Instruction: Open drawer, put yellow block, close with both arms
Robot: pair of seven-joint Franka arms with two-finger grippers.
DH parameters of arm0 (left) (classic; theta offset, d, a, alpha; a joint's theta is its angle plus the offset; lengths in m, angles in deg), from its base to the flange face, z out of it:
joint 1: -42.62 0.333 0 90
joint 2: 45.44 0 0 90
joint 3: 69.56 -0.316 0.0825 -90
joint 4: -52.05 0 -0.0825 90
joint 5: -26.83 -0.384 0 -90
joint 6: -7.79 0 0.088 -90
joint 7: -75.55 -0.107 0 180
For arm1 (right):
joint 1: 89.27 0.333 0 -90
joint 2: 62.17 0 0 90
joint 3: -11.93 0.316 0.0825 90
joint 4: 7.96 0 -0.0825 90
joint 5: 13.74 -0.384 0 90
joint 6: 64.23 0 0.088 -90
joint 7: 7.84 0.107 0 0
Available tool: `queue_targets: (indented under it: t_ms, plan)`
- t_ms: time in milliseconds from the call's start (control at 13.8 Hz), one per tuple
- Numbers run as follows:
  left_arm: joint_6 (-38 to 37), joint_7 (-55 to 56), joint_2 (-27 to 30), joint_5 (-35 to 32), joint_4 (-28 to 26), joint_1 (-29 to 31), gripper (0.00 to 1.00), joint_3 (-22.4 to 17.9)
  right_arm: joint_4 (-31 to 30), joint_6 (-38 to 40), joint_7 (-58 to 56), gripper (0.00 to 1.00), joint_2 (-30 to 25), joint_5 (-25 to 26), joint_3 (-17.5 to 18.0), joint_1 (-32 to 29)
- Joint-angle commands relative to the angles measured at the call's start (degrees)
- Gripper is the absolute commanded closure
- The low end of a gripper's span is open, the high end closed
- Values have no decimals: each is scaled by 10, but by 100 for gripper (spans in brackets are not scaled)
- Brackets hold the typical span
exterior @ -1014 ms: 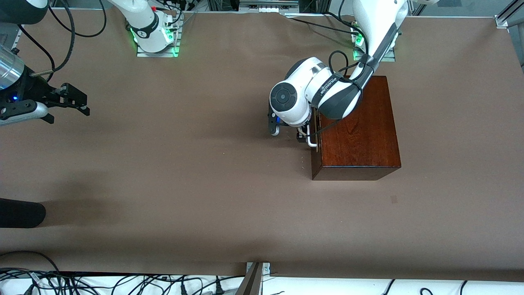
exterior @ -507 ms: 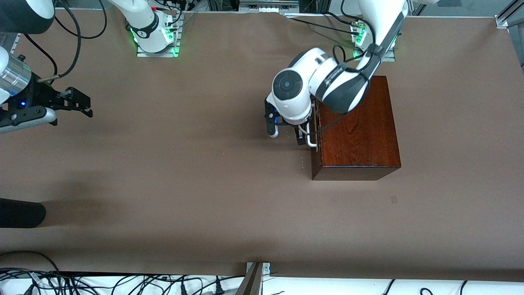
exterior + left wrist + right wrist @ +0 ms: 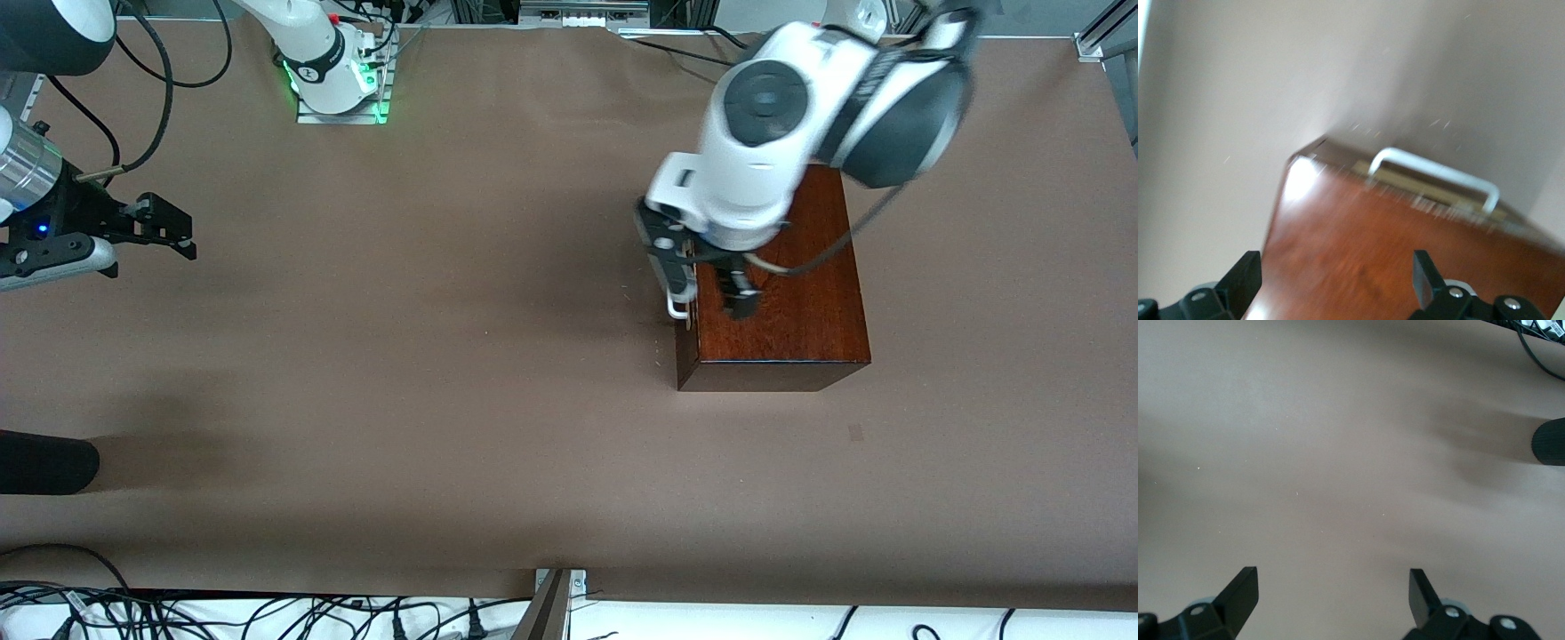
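Drawer point(image 3: 685, 338), dark-fronted in its glossy mahogany box point(image 3: 782, 293) with a white bar handle point(image 3: 1431, 175), sits shut while your left hand point(image 3: 707, 284) is wide open and empty over it; no yellow block shows, and that hand is moving up and away, right hand point(image 3: 164, 227) waiting open at nine o'clock.

No text, label, brand, number or sign can be read in any view; nothing on the arms or the box is legible.
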Motion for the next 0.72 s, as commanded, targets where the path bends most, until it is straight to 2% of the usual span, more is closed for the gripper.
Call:
queue_targets:
  t_ms: [0, 362, 652]
  plan:
    - [-37, -29, 0, 14, 38, 51, 0, 5, 11, 4, -4, 0, 7, 9, -1, 2]
    - [-37, -28, -2, 22, 69, 179, 0, 5, 11, 4, -3, 0, 7, 9, -1, 2]
    - [-17, -20, -33, 18, 82, 196, 0, -7, 11, 4, -6, 0, 7, 10, -1, 2]
